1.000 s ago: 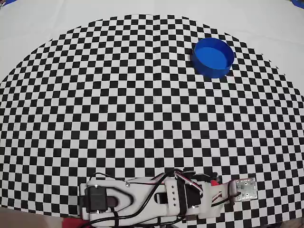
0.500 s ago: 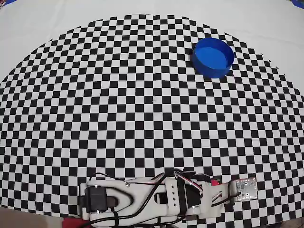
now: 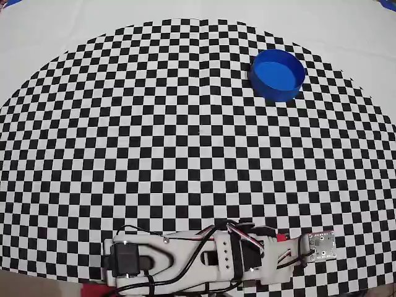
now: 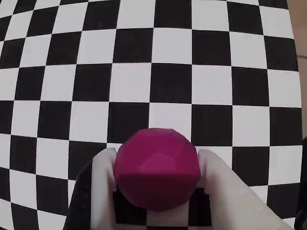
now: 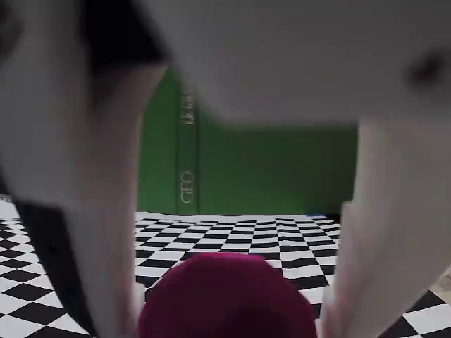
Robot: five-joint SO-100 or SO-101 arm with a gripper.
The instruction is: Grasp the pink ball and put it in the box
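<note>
Pink ball (image 4: 157, 167) between pincer (image 4: 156, 165) fingers; box (image 3: 278, 75) upright.

In the overhead view the arm (image 3: 204, 260) is a long white plastic body with a black servo block (image 3: 125, 261) set into one end; thin black, white and red cables loop over its middle, and small red parts peek out beneath. A small square grey board (image 3: 322, 246) with corner screws caps its other end; in the wrist view the tool (image 4: 157, 165) shows two pale, blunt-tipped fingers (image 4: 103, 184).
</note>
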